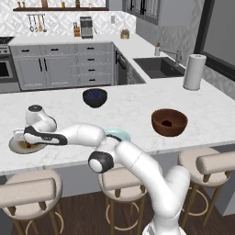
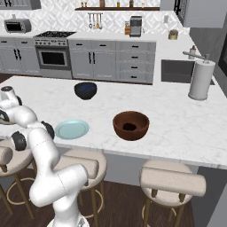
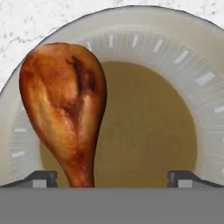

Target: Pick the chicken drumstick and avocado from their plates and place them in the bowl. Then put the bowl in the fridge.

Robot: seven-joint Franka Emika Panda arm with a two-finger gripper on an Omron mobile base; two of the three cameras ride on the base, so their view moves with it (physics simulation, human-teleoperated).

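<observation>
The chicken drumstick (image 3: 65, 109) lies on the tan-olive plate (image 3: 166, 52), its thin bone end toward me. My gripper (image 3: 112, 178) is open just above it, the bone end between the fingertips and nearer the left one. In the left base view the hand (image 1: 27, 136) hovers over that plate (image 1: 16, 148) at the counter's left front. The pale blue-green plate (image 2: 72, 128) is bare. The reddish-brown bowl (image 1: 169, 122) (image 2: 131, 125) stands to the right, with a dark lump at its bottom that looks like the avocado (image 2: 129, 127). The fridge is out of view.
A dark blue-black bowl (image 1: 95, 97) sits farther back on the marble island. A paper towel roll (image 1: 194, 72) stands at the right by the sink (image 1: 158, 66). Round stools (image 1: 32, 188) line the near counter edge under the arm.
</observation>
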